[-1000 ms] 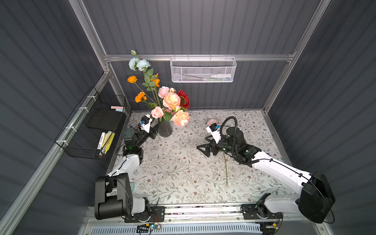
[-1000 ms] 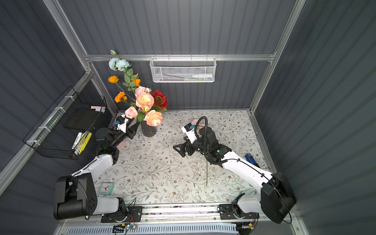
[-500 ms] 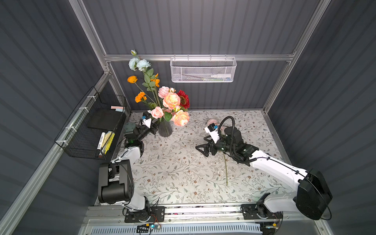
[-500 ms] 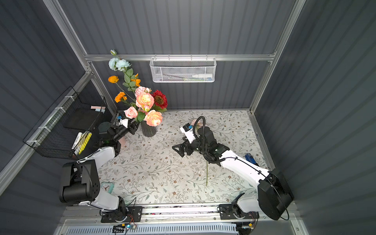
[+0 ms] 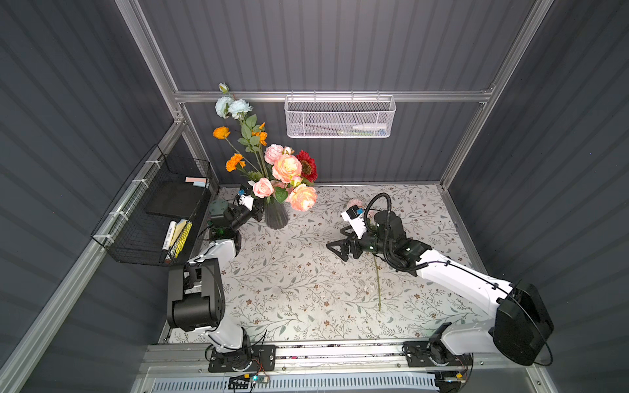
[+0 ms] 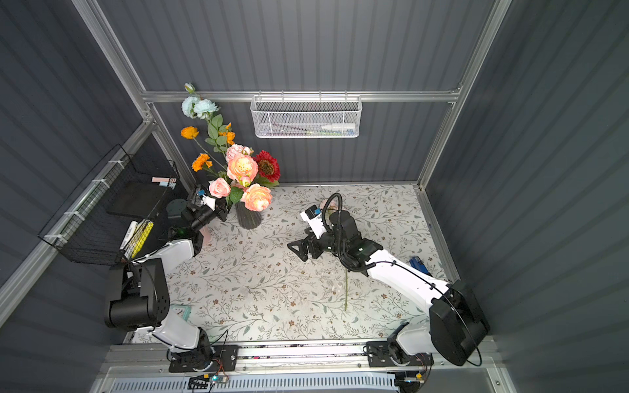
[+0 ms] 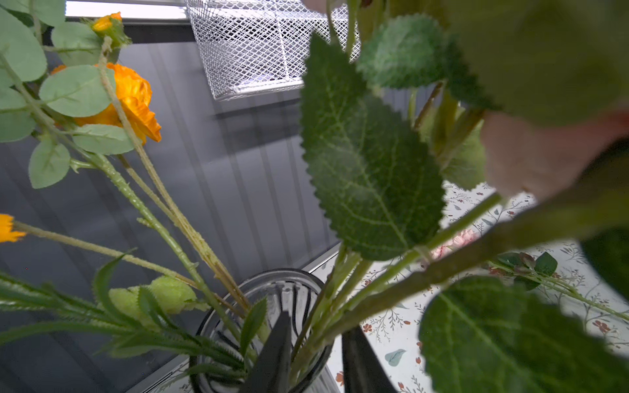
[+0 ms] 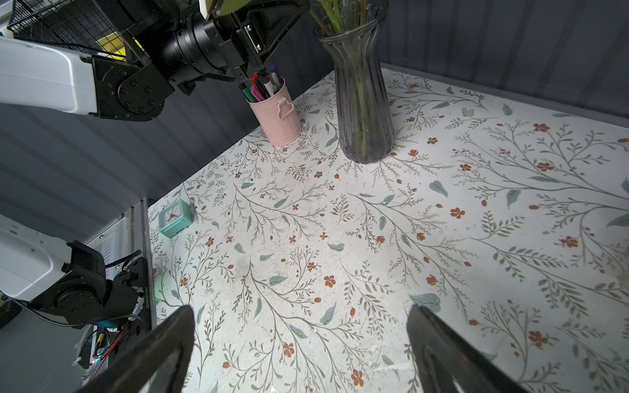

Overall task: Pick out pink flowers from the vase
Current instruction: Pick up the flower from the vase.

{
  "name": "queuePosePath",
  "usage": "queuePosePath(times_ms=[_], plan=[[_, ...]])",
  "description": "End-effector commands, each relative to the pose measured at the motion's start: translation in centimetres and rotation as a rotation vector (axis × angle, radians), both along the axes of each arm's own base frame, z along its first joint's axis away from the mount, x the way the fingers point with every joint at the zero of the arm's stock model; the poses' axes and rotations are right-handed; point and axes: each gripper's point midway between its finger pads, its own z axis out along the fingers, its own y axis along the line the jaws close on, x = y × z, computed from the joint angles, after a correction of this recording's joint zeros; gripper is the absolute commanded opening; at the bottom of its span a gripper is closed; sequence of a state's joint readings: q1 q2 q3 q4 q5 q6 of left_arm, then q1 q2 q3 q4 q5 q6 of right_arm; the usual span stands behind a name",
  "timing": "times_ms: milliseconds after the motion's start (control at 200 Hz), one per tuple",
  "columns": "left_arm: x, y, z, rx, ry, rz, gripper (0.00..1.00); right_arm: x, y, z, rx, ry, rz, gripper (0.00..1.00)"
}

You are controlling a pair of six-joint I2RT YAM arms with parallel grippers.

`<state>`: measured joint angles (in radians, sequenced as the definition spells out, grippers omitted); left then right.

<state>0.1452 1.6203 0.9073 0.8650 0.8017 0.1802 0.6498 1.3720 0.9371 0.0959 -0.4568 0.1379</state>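
A loose flower lies on the surface under my right arm. My right claw hangs released, empty. Farther back, my left claw flanks stems at the neck of the vase; I cannot tell if it grips. The pink flowers stand in the vase.

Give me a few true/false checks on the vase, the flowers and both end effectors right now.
1. The vase lies tipped over. False: it stands upright.
2. A pink flower lies on the table, out of the vase. True.
3. The right end effector grips a stem. False: it is open and empty.
4. The left end effector is at the vase mouth. True.
5. The vase holds no pink blooms. False: several pink blooms are in it.
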Motion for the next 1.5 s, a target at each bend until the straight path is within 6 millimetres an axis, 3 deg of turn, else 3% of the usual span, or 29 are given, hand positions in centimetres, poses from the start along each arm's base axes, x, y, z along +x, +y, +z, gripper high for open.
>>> queuePosePath(times_ms=[0,325,896,1496], plan=[[-0.1,-0.4,1.2,0.012,-0.026,-0.034,0.19,0.2,0.6,0.8,0.008,-0.013,0.018,0.99],[-0.3,-0.4,2.5,0.019,-0.039,-0.032,0.15,0.1,0.7,0.8,0.008,-0.003,0.026,0.99],[-1.8,-0.1,9.4,0.021,-0.094,0.011,0.12,-0.6,0.7,1.7,0.029,-0.010,0.029,0.99],[-5.5,1.1,20.8,-0.002,-0.232,0.141,0.10,-2.1,-0.1,3.4,0.035,-0.037,0.022,0.99]])
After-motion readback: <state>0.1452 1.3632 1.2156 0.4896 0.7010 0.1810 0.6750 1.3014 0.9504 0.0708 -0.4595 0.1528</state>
